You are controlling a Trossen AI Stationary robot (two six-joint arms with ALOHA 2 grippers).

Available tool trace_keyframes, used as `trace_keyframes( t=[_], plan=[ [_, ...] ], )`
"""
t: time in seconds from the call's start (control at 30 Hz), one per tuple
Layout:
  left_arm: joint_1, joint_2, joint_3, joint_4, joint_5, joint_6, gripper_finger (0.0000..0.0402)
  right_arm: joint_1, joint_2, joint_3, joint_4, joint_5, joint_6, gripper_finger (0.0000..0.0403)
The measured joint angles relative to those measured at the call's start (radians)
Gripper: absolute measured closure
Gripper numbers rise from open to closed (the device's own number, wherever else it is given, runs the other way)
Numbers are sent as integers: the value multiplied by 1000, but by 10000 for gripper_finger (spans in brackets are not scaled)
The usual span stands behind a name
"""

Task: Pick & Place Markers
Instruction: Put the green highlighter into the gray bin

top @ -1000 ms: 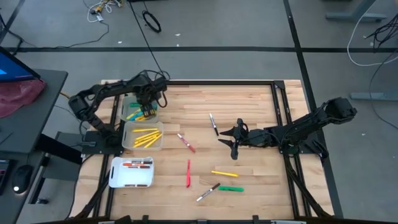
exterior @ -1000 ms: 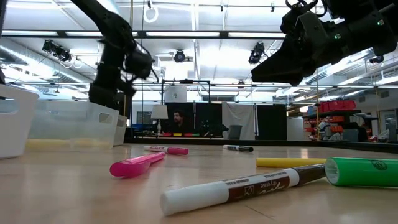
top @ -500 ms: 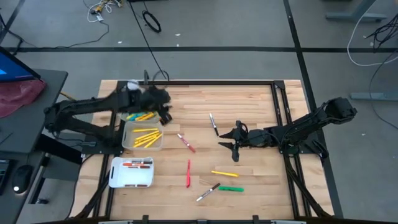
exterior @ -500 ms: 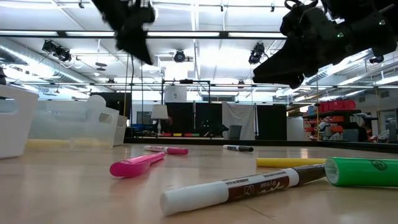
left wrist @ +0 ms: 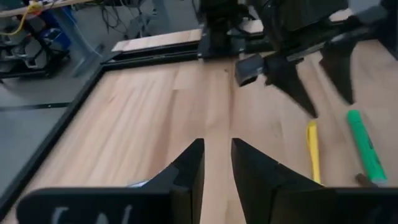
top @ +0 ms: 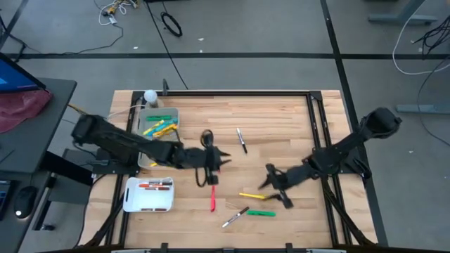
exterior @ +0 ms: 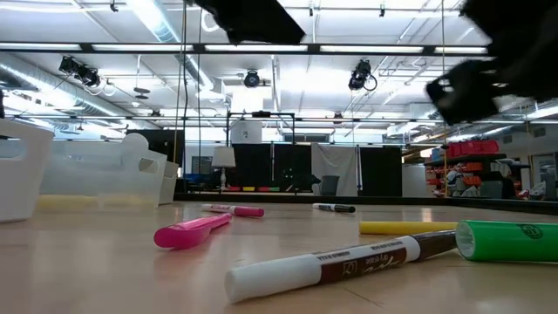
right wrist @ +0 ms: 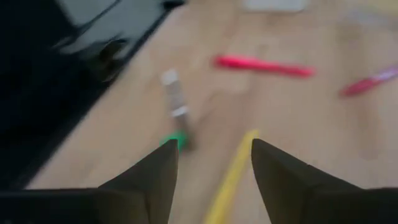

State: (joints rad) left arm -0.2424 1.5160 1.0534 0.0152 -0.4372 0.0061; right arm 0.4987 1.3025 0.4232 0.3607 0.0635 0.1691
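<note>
On the pale wood table [top: 281, 119] lie yellow [top: 254, 196], green [top: 261, 213] and red [top: 213, 197] markers.

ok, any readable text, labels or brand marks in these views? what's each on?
None can be read.
White-and-brown marker, nearest in the low view: printed label, too blurred.
Green marker: dark round mark on its side, illegible.
White tray with red markers: no legible print.

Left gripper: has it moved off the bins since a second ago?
Yes. The left gripper was over the far bin with the mixed markers; it has swung toward the table's middle and now hovers above the red marker, empty.
</note>
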Motion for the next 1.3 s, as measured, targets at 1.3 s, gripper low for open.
trace_keyframes(
  t=[1.3],
  plan=[
    [4,267,0,385,72,-167,317,423,437,28,103,430,274,309]
  ],
)
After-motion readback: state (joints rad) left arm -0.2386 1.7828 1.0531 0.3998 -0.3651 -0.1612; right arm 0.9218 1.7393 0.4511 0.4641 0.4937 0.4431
